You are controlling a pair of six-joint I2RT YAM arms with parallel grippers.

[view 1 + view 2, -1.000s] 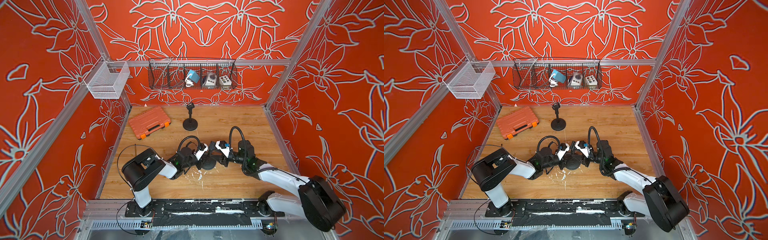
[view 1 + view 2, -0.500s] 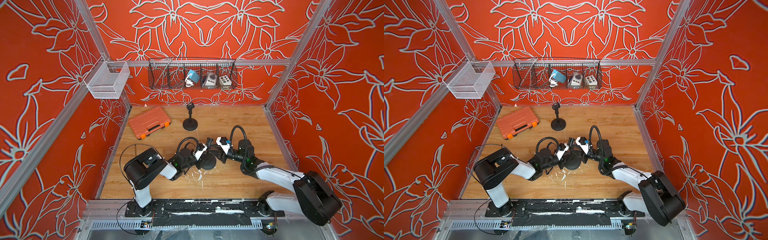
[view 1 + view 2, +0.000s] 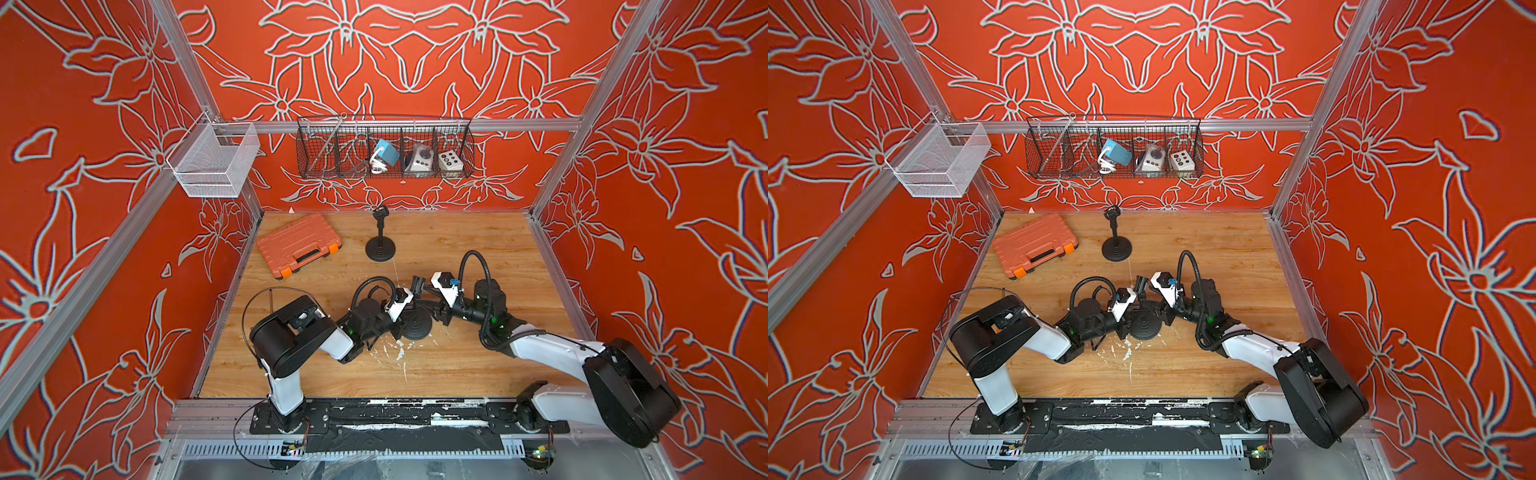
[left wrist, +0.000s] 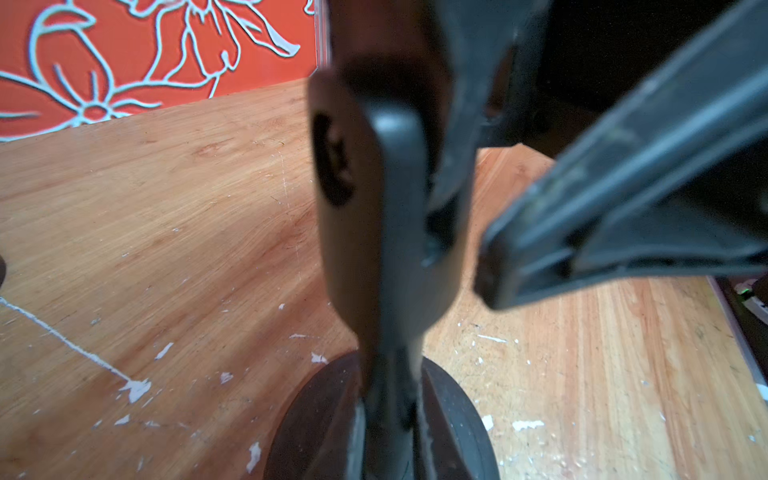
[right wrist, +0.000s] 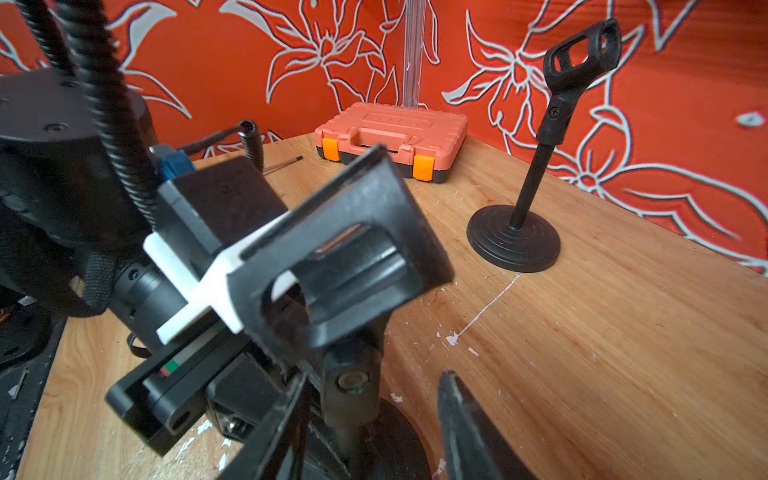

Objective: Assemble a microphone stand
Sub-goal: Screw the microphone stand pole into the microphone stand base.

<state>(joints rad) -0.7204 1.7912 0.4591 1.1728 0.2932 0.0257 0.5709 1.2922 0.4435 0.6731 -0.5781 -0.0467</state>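
Centre of wooden table (image 3: 478,249): both arms meet at the mic stand (image 3: 417,316), which stands upright on its black round base (image 3: 417,330), just behind the white scuff marks. Left gripper (image 3: 404,319) comes in low from its side, jaws pressed together on the stand's pole (image 5: 347,419) just above the base; the left wrist view is mostly filled by the blurred clip joint and pole, with the base (image 4: 303,432) below. Right gripper (image 5: 374,380) is spread, one finger (image 5: 461,424) well clear on one side of the clip joint, the other close in on the opposite side; can't tell if it touches. One right finger (image 4: 623,199) also shows in the left wrist view, beside the pole. Mic clip (image 5: 365,195) sits on top of the pole, tilted, seen in both top views between the two wrist cameras. Second mic stand (image 3: 380,245), complete with clip, stands further back, well apart. Orange tool case (image 3: 298,244) lies closed near the back left corner. Black wire basket (image 3: 384,176) and white mesh basket (image 3: 212,183) hang on the walls.
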